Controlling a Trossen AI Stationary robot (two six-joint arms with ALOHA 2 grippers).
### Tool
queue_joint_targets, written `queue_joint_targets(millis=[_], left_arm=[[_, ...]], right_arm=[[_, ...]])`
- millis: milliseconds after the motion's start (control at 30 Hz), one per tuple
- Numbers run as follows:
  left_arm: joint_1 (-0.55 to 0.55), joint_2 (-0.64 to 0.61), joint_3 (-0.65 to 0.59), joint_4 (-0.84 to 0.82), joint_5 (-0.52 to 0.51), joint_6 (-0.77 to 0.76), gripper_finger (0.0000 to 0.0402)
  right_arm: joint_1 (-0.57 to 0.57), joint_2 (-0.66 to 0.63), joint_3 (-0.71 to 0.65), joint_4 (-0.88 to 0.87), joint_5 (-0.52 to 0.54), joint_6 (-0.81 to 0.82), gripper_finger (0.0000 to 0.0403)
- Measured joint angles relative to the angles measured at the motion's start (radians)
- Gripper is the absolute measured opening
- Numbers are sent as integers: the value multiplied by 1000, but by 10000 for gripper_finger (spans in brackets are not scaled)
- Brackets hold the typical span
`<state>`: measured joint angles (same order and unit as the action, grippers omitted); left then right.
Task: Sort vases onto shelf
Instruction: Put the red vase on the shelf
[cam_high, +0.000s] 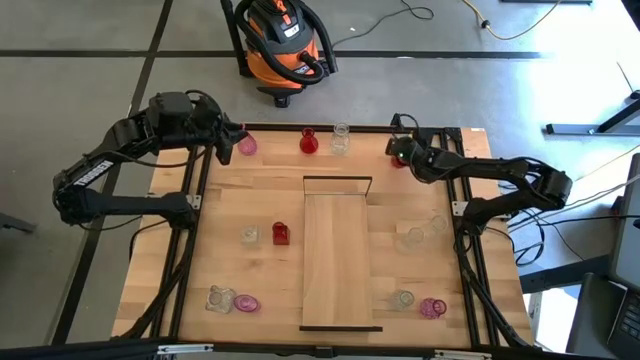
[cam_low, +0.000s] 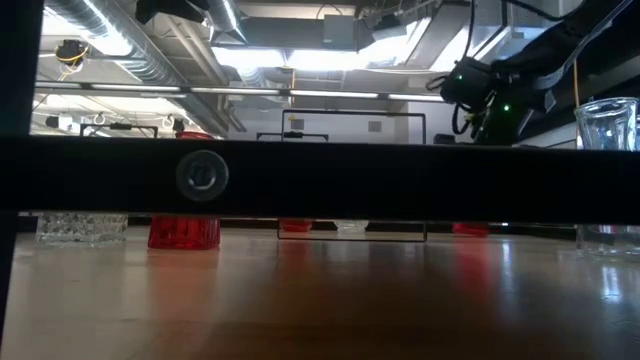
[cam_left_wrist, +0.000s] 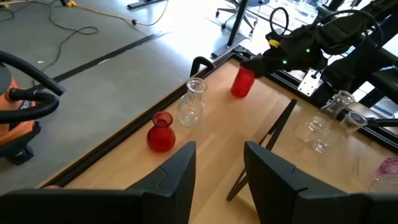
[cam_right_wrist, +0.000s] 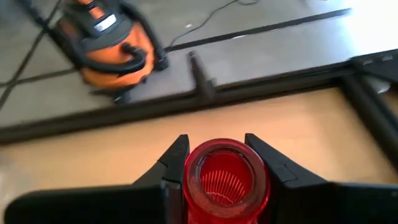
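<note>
In the right wrist view my right gripper (cam_right_wrist: 217, 148) is shut on a small red vase (cam_right_wrist: 227, 182). It stands at the table's far right corner (cam_high: 399, 153). My left gripper (cam_left_wrist: 217, 163) hovers open over the far left, with nothing between its fingers, beside a pink vase (cam_high: 246, 146). A round red vase (cam_left_wrist: 161, 132) and a clear vase (cam_left_wrist: 192, 104) stand on their bases along the far edge. The shelf (cam_high: 340, 262), a pale plank with black end frames, lies flat mid-table. Red, pink and clear vases (cam_high: 281, 234) stand on either side of it. My right gripper pinches the red vase's upper wall (cam_right_wrist: 188, 177), just below its open rim, between its two fingers (cam_right_wrist: 176, 163). The fingers come slanting down from the table's right side. The vase leans slightly (cam_left_wrist: 242, 82). Whether its base touches the table, I cannot tell.
An orange shop vacuum (cam_high: 281, 42) stands on the floor beyond the far edge. Black frame rails (cam_high: 188, 225) run along the table's left and right sides (cam_high: 466, 235). Two clear vases (cam_high: 413, 237) stand right of the shelf, near my right arm.
</note>
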<state>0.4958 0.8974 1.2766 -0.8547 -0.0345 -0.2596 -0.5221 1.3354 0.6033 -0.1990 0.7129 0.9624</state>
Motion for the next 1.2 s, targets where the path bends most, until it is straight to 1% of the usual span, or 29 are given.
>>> queue_joint_targets(millis=[100, 200, 267, 400, 600, 867, 1000, 1067, 1200], left_arm=[[-6, 0, 0, 0, 0, 0, 129], [-12, 0, 0, 0, 0, 0, 129], [-14, 0, 0, 0, 0, 6, 129], [-14, 0, 0, 0, 0, 8, 129], [-14, 0, 0, 3, 0, 28, 129], [-14, 0, 0, 3, 0, 28, 129], [-14, 0, 0, 3, 0, 35, 129], [-14, 0, 0, 5, 0, 35, 129], [-14, 0, 0, 19, 0, 35, 129]], right_arm=[[59, -25, 24, -91, -29, 1, 98], [108, -52, 71, -257, -31, -11, 94], [130, -71, 98, -333, -27, -25, 90], [166, -118, 127, -381, -4, -25, 91], [229, -186, 159, -402, 23, -17, 92], [387, -269, 264, -567, 36, -48, 92], [490, -281, 313, -580, 31, -46, 91], [545, -280, 328, -565, 5, -44, 91], [667, -271, 330, -450, -26, -48, 93]])
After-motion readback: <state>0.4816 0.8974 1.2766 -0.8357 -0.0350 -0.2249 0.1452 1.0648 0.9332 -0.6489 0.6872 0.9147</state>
